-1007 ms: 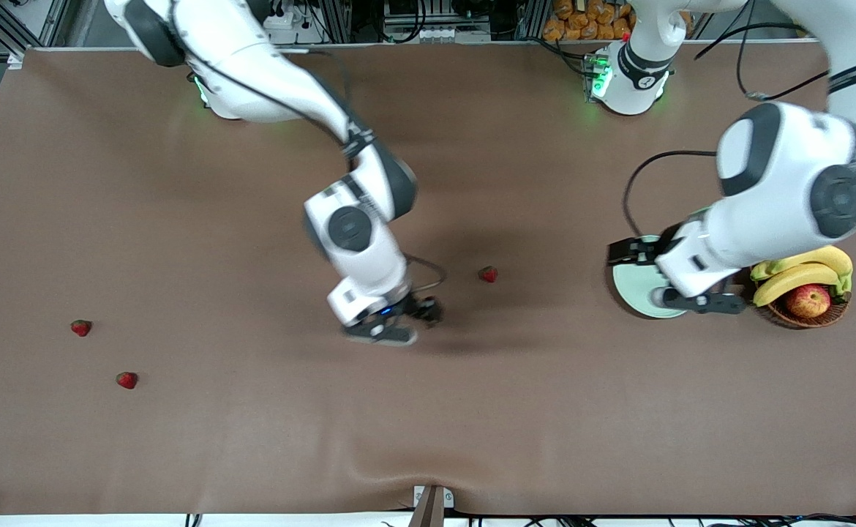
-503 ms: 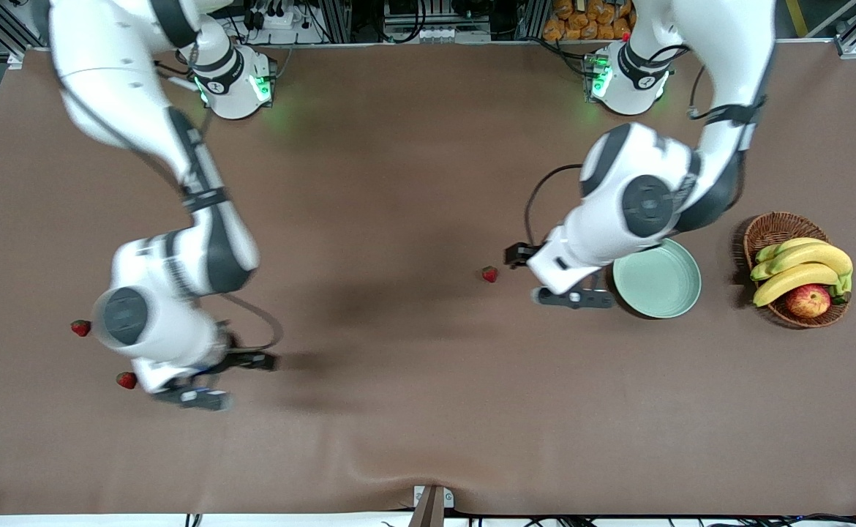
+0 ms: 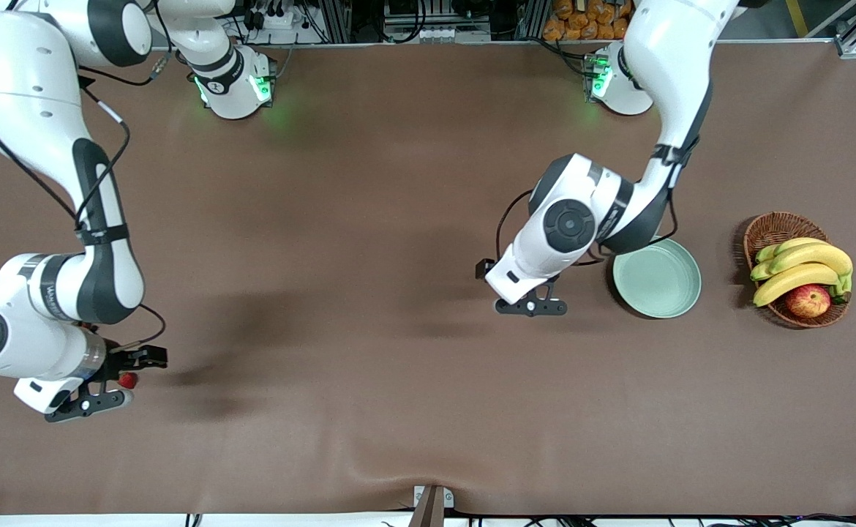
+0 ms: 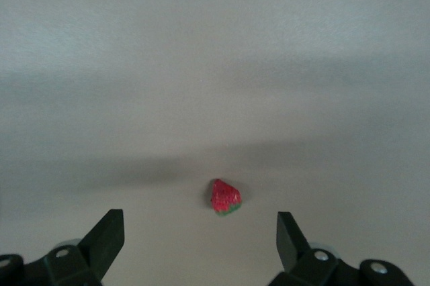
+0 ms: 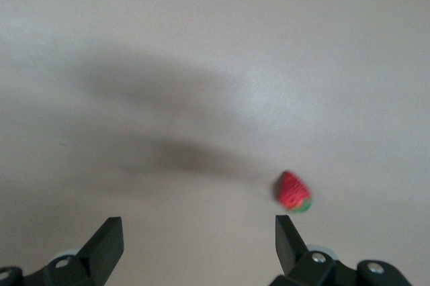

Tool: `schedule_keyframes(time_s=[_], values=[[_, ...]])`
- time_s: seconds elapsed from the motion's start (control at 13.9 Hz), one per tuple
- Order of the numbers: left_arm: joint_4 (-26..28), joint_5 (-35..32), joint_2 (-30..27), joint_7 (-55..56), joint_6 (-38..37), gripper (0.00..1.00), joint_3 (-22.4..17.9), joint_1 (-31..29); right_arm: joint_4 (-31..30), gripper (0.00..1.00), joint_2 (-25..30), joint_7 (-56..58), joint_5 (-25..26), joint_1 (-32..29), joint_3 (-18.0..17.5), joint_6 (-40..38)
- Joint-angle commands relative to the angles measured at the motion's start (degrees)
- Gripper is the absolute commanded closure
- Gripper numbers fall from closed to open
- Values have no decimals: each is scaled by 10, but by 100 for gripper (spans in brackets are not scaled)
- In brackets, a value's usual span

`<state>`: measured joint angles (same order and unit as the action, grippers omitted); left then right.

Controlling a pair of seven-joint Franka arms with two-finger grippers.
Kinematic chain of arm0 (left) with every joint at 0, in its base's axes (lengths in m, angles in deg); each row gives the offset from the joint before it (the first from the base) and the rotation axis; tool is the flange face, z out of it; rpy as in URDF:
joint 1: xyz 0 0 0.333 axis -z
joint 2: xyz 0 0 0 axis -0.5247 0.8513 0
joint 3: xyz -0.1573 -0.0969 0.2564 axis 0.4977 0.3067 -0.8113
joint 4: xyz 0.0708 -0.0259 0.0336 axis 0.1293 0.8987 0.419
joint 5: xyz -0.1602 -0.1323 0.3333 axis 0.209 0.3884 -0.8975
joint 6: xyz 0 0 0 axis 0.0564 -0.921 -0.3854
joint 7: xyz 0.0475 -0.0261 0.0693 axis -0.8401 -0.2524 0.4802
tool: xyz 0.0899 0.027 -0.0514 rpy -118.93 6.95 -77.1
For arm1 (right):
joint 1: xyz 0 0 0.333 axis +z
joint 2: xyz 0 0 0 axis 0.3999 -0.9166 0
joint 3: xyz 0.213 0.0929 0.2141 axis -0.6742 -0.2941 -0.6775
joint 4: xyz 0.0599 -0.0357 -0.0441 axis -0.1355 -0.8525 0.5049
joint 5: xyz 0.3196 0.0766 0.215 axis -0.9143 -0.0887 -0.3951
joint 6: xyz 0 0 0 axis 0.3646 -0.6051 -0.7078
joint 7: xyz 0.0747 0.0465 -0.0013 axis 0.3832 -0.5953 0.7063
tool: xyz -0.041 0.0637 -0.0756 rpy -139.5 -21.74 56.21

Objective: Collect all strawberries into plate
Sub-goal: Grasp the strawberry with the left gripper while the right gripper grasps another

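My right gripper (image 3: 135, 379) is open, well above one strawberry (image 3: 128, 380) at the right arm's end of the table, near the front camera. In the right wrist view that strawberry (image 5: 294, 192) lies close to one finger, off centre of the gripper (image 5: 198, 235). My left gripper (image 3: 497, 289) is open over the table's middle, beside the empty mint-green plate (image 3: 658, 282). It hides a second strawberry in the front view. The left wrist view shows this strawberry (image 4: 225, 197) about midway between the open fingers of the gripper (image 4: 199, 235). The third strawberry is hidden under my right arm.
A brown wicker basket (image 3: 772, 227) with bananas (image 3: 801, 267) and an apple (image 3: 808, 300) stands beside the plate, toward the left arm's end. The brown table cloth (image 3: 369, 380) has a slight ripple near the front edge.
My right arm swung from the table's middle to its own end, over the strawberry there. My left arm moved off the plate to over the middle strawberry.
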<state>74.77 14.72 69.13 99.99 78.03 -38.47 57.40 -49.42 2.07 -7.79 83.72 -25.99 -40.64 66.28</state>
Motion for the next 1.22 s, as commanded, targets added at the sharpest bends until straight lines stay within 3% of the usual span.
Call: schedule_keyframes(time_s=[0.0, 0.22, 0.65, 0.79, 0.86, 0.93, 1.01, 1.15], values=[[6, -15, 17, 24, 32, 0, -3, 14, -1, 0, -31, 112, 12, -26, -10, 69], [8, -15, 43, 28, 69, 0, -4, 24, 0, 0, -59, 177, 9, -45, -10, 123], [20, -18, 71, 48, 97, 0, -7, 46, 0, 0, -82, 170, 1, -65, -11, 126], [31, -40, 70, 49, 97, 1, -7, 47, -1, 0, -83, 170, -23, -72, -12, 126], [33, -43, 70, 48, 97, 3, -7, 46, -1, 7, -84, 170, -33, -72, -12, 125], [37, -44, 69, 48, 97, 5, -7, 42, -2, 22, -85, 170, -37, -72, -12, 125], [37, -45, 69, 48, 97, 9, -7, 42, -2, 48, -85, 170, -37, -72, -12, 124], [37, -46, 68, 48, 97, 14, -7, 46, -2, 82, -85, 170, -38, -72, -12, 124]])
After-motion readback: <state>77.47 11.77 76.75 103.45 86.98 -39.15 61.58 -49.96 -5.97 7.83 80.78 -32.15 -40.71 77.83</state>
